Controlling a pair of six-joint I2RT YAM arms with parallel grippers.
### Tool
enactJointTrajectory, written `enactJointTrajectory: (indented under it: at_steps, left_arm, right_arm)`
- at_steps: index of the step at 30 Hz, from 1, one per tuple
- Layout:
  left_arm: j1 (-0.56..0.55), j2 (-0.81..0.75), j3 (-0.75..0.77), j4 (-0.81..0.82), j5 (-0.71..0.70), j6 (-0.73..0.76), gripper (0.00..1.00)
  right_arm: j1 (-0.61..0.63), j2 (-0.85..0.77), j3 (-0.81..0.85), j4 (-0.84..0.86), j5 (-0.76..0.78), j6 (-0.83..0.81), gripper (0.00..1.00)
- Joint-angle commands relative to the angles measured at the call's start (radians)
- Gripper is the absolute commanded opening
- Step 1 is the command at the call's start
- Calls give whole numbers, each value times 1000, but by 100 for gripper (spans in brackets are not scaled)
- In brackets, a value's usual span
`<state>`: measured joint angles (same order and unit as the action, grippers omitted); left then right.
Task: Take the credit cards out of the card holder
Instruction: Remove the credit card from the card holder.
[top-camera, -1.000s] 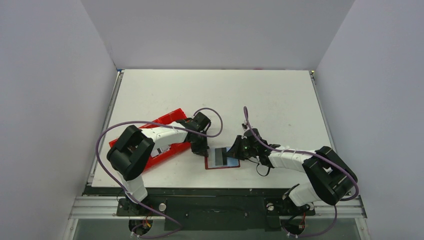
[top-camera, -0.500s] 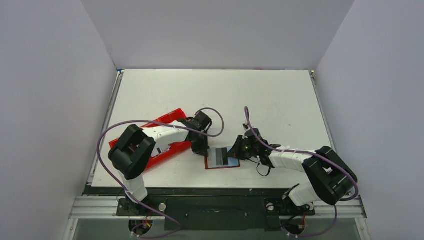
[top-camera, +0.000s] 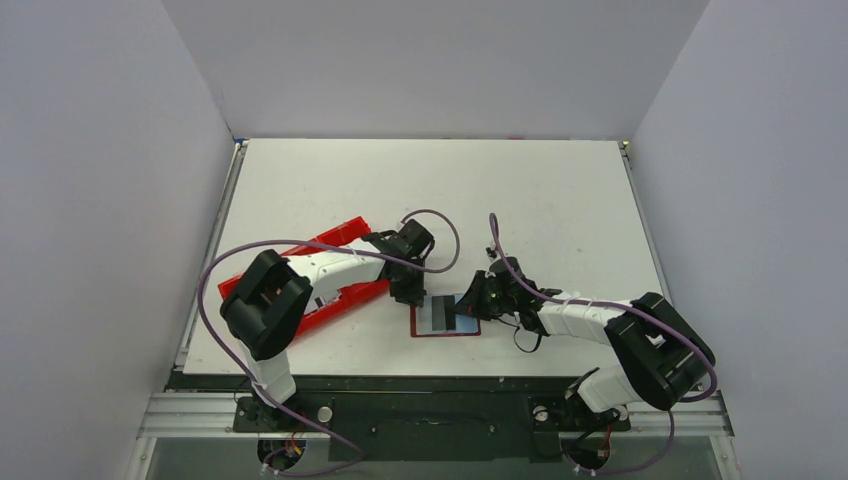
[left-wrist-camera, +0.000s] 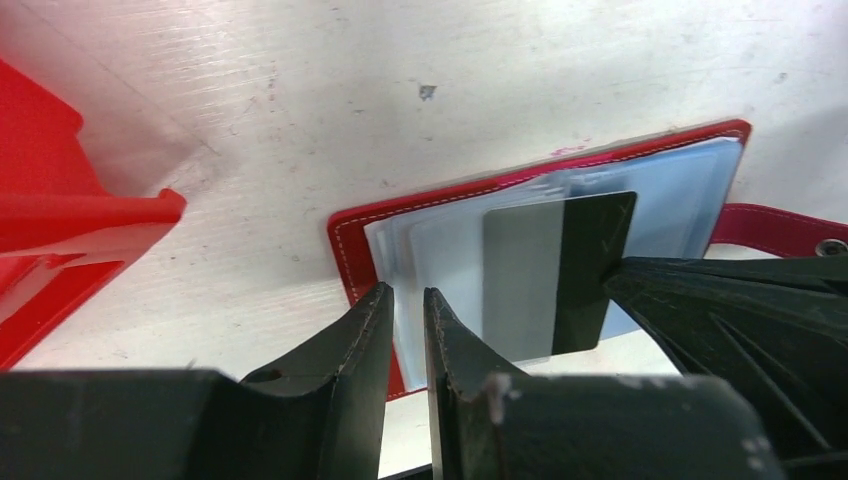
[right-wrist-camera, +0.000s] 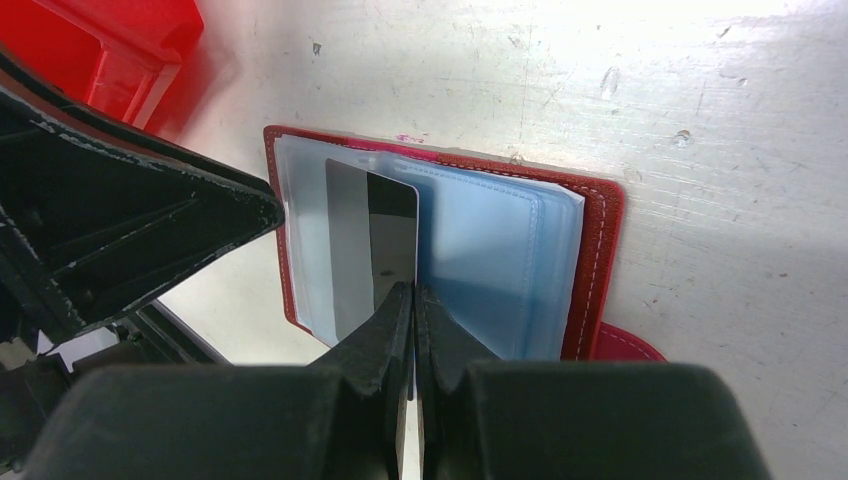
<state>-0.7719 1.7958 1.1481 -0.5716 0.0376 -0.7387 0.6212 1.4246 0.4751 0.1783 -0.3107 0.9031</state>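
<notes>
The card holder (top-camera: 445, 320) lies open and flat near the table's front edge, red rim up, with grey-blue pockets (right-wrist-camera: 480, 250) showing. One of the credit cards (left-wrist-camera: 555, 275), grey with a dark stripe, lies on the pockets and sticks partly out of a sleeve; the same card (right-wrist-camera: 370, 240) shows in the right wrist view. My left gripper (left-wrist-camera: 408, 300) hovers over the holder's left edge, its jaws a narrow gap apart with nothing between them. My right gripper (right-wrist-camera: 412, 292) is shut, its tips resting at the card's striped edge.
A bright-red plastic tray (top-camera: 325, 285) stands just left of the holder, under the left arm. The holder's red strap tab (left-wrist-camera: 770, 225) points toward the right arm. The front table edge runs just below the holder.
My left gripper has risen slightly at the holder's left edge, and its jaws have parted slightly. The right gripper, holder and card stay put.
</notes>
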Motion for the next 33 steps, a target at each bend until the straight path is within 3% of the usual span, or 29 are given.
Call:
enactJointTrajectory:
  at_steps: [1,6,14,20,33]
  left_arm:
    - [-18,-33,54,17,26,4,16]
    - [-21,-35,57,29,35,-4,16]
    - [-28,29,28,110,97,-25,0]
    - [-28,54,-4,163,123,-36,0]
    - [-26,90,-37,110,48,-47,0]
  right_arm:
    - [-8,-18,-3,33,9,-3,0]
    - [-7,-17,0,35,8,0,0]
    - [-7,-17,0,36,8,2,0]
    - [-8,-21,4,28,7,-2,0]
    - [-76,-55,-22,20,-19,-9,0]
